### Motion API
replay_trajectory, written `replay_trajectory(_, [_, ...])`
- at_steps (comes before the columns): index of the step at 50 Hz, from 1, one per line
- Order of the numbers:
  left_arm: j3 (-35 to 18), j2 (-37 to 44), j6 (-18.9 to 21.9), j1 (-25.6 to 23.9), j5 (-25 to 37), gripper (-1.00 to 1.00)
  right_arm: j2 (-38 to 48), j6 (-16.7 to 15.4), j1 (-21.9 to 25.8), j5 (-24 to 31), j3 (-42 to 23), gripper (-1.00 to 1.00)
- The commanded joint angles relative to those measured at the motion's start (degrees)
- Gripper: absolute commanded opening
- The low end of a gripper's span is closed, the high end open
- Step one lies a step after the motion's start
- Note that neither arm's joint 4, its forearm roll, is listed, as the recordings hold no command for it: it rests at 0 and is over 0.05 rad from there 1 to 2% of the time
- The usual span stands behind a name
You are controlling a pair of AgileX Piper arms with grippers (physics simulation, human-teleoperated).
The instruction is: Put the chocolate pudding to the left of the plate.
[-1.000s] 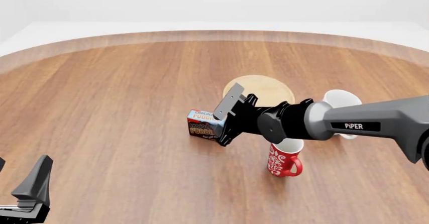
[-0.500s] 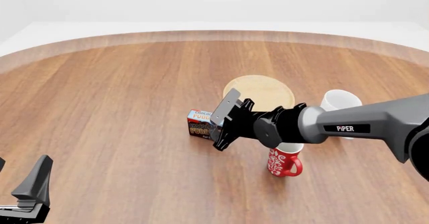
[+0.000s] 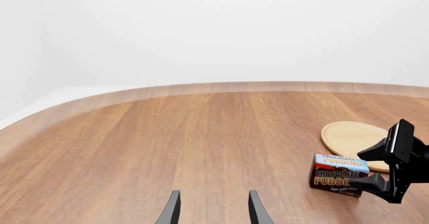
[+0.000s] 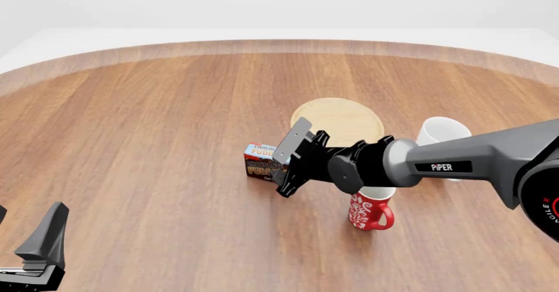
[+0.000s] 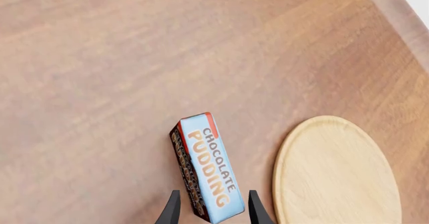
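While the left gripper (image 4: 39, 253) sits low at the near left corner of the front view, its fingers apart and holding nothing, it is well away from everything else on the tabletop (image 4: 148, 122). In its own wrist view the two dark fingertips (image 3: 171, 211) frame only bare wood. Next out stands a red patterned mug (image 4: 370, 210), upright and partly hidden under the right arm (image 4: 454, 164). That arm reaches in from the right edge, stretched long and nearly level, its wrist turned so the right gripper (image 4: 281, 164) points leftward at the pudding box (image 4: 260, 163). The right wrist view shows the gripper's fingertips (image 5: 173, 209) set apart on either side of the box's near end, with a visible sliver of gap on each side; whether the pads touch it I cannot tell. The box stands on the tabletop just left of and slightly nearer than the wooden plate (image 4: 337, 119), close beside its rim but apart from it. A white mug (image 4: 441, 135) sits right of the plate, behind the arm. Broad bare wood runs left of the box and on to the far curved edge.
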Motion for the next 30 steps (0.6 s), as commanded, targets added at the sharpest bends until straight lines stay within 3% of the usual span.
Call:
replay_trajectory(1, [0.0, 0.0, 0.0, 0.0, 0.0, 1.0, 0.9, 0.4, 0.0, -0.4, -0.1, 1.0])
replay_trajectory(7, [0.0, 0.0, 0.0, 0.0, 0.0, 1.0, 1.1, 0.5, 0.2, -0.7, -0.2, 1.0])
replay_trajectory(8, [0.0, 0.0, 0.0, 0.0, 0.0, 1.0, 1.2, 0.0, -0.2, -1.2, -0.2, -1.0])
replay_trajectory(11, [0.0, 0.0, 0.0, 0.0, 0.0, 1.0, 0.5, -0.6, 0.6, -2.2, 1.3, -1.0])
replay_trajectory(12, [0.0, 0.0, 0.0, 0.0, 0.0, 1.0, -1.4, 2.4, 2.8, -2.3, 2.7, -1.0])
replay_trajectory(13, [0.0, 0.0, 0.0, 0.0, 0.0, 1.0, -1.1, 1.4, 2.2, -2.5, 2.7, -1.0])
replay_trajectory(30, [0.0, 0.0, 0.0, 0.0, 0.0, 1.0, -6.9, 4.8, 4.0, -2.3, 5.9, -1.0])
